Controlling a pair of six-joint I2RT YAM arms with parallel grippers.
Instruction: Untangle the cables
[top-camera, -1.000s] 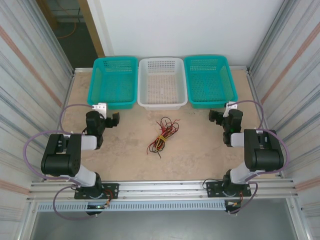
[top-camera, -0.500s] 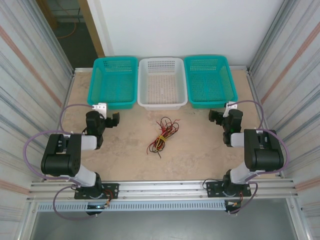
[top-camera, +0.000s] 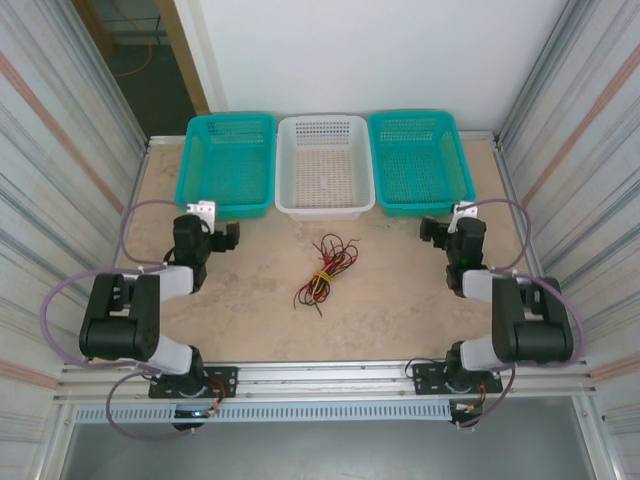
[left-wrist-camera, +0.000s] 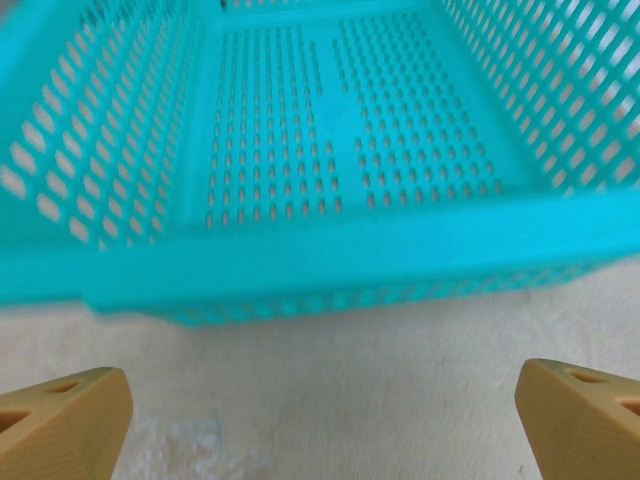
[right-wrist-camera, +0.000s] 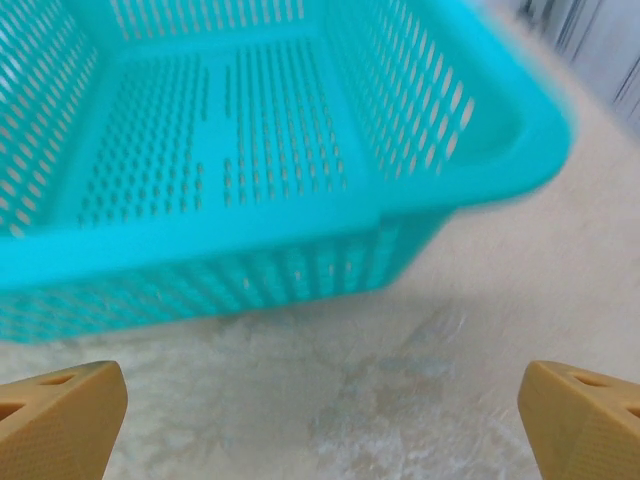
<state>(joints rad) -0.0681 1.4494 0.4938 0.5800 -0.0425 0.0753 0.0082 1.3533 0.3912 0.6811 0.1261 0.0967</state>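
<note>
The cables (top-camera: 325, 268) are lying in one tangled bunch near the middle of the table (top-camera: 400, 300), the pale mottled surface I am working over. Along its far edge three baskets are sitting side by side: the left teal basket (top-camera: 226, 210), the white basket (top-camera: 325, 213) and the right teal basket (top-camera: 425, 209). The bunch is resting just in front of the white basket, apart from it, and well apart from both of my arms.

My left arm (top-camera: 120, 322) is folding up at the near left corner and my right arm (top-camera: 530, 322) at the near right. I am holding my left gripper (top-camera: 226, 240) just before the near wall of the left teal basket, jaws spread wide and gripping nothing; its tan fingertips (left-wrist-camera: 60, 425) are flanking bare tabletop. I am holding my right gripper (top-camera: 431, 232) the same way before the right teal basket, jaws wide and empty, fingertips (right-wrist-camera: 580, 420) far apart.

The thin red, yellow and dark strands are crossing at the middle of the bunch, their loose ends splaying out toward the baskets and toward me.
</note>
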